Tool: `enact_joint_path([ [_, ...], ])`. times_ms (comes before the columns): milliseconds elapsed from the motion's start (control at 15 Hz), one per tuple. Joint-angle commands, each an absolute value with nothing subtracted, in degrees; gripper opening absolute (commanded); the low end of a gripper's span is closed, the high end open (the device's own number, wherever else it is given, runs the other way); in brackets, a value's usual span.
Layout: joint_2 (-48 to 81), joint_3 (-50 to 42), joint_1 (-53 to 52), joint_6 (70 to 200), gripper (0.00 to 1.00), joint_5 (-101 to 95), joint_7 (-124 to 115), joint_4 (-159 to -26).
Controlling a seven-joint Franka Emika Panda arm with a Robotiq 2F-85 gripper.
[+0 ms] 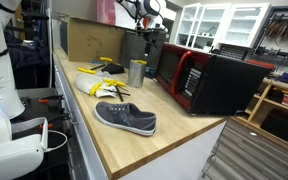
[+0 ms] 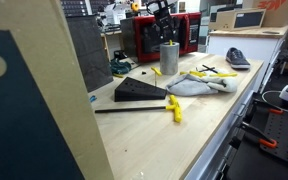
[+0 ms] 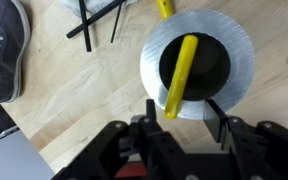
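Worktop [image 1: 179,140]: microwave [image 1: 209,78] at the back, shoe [image 1: 126,118] near the front edge, metal cup [image 1: 137,72] upright between them, just beside the microwave. Yellow T-handle lies slanted on top of the cup, its thin shaft down in the dark interior. One end leans on the rim on the side nearest the wrist camera.

Step in hand, as judged: letting go of the T-handle in the cup. To do it well:
- Get both fingers [image 3: 216,115] fully clear of the T-handle before any travel.
- Go straight up along the cup's axis, with no sideways drift.
- Mind the leaning end, which lies between the fingers. A brush there could lever the T-handle out or tip the cup, which looks light.
- Mind the rim too, as the fingertips hang close over it.

Pose: arm [image 2: 160,12] hangs over the cup, wrist pointing straight down. It sits a little off the cup's middle, toward the rim where the T-handle leans. Jaws apart, with a gap on each side of the T-handle. They hold nothing, as far as the wrist view shows.
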State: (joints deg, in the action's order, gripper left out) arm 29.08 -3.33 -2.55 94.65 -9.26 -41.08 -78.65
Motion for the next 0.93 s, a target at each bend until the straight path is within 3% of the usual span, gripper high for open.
enact_joint_path([
  [0,27.03,-3.68,-2.88,95.02,0.84,-6.74,-41.07,-80.33],
  [133,25.73,-3.57,-2.63,95.17,0.98,-5.17,-40.95,-81.05],
  [200,24.72,-3.57,-2.62,95.54,1.00,-4.56,-41.13,-81.69],
  [867,9.73,-3.59,-4.43,115.36,1.00,-10.82,-47.55,-103.92],
])
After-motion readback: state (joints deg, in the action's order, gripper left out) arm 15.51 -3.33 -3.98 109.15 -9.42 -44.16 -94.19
